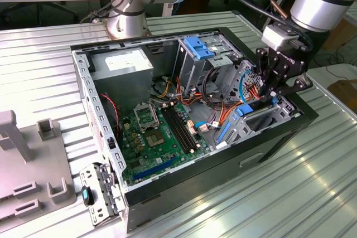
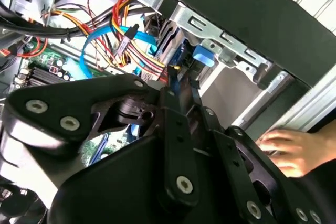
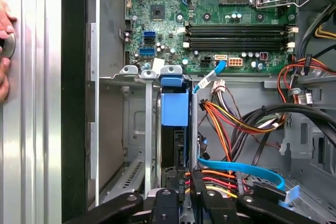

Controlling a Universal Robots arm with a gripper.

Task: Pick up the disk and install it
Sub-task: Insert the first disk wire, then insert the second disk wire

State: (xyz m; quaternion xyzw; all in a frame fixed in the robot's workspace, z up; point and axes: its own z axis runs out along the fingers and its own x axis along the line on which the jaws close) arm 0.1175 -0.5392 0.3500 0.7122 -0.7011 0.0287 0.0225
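One disk (image 3: 175, 109) stands on edge in the drive cage of the open computer case (image 1: 100, 137), its blue carrier showing between the metal rails. The gripper (image 1: 273, 94) has its jaws part open at the cable end of the disk, not clamped on it. A hand (image 2: 291, 148) rests on the tabletop (image 1: 312, 193) just beside the case.

bay slot (image 3: 152, 129): narrow | cables (image 3: 236, 124): crowd beside | disk (image 3: 174, 109): fills slot

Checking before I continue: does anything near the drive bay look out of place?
Yes: a person's fingers rest on the table right beside the case, near the hand. The disk stands on edge in its bay, looking straight, not askew.
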